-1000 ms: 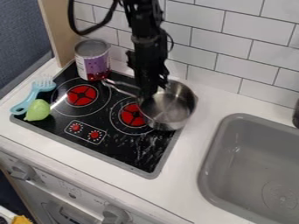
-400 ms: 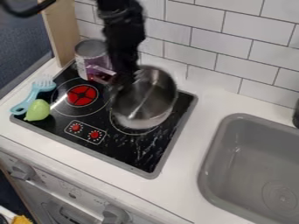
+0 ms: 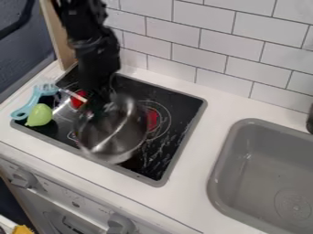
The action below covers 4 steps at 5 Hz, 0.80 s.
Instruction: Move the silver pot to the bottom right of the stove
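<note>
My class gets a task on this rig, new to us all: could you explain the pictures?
One fixed camera looks down at a slant. The black machine at upper left is a robot arm; its gripper is at the handle side of a silver saucepan. It seems to hold the pan over the black stove, but the grip is too dark to make out. At the stove's left corner lie a green item and a pale blue pronged utensil. A gray sink is at right.
</note>
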{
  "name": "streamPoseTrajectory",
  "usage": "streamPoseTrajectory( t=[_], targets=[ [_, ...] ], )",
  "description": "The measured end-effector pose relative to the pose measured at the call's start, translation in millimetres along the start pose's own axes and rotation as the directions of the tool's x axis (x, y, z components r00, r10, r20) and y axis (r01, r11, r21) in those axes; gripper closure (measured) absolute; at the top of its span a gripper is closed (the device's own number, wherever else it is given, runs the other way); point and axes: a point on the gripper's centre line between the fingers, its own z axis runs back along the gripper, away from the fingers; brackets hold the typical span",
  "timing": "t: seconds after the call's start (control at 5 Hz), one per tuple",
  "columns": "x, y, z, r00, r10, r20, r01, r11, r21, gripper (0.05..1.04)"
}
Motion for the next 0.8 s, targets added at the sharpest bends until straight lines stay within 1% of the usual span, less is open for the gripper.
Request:
streamPoseTrajectory(
  t=[0.2,0.4,0.6,0.8],
  targets=[
    [-6,3,-19,0.999,0.002,-0.042,-0.002,1.0,-0.002,0.999],
    [-5,6,-28,0.998,-0.002,-0.058,0.003,1.0,0.012,0.999],
    [-5,4,-39,0.997,-0.002,-0.079,0.002,1.0,-0.005,0.999],
    [3,3,-46,0.997,-0.016,-0.081,0.015,1.0,-0.013,0.999]
  ],
)
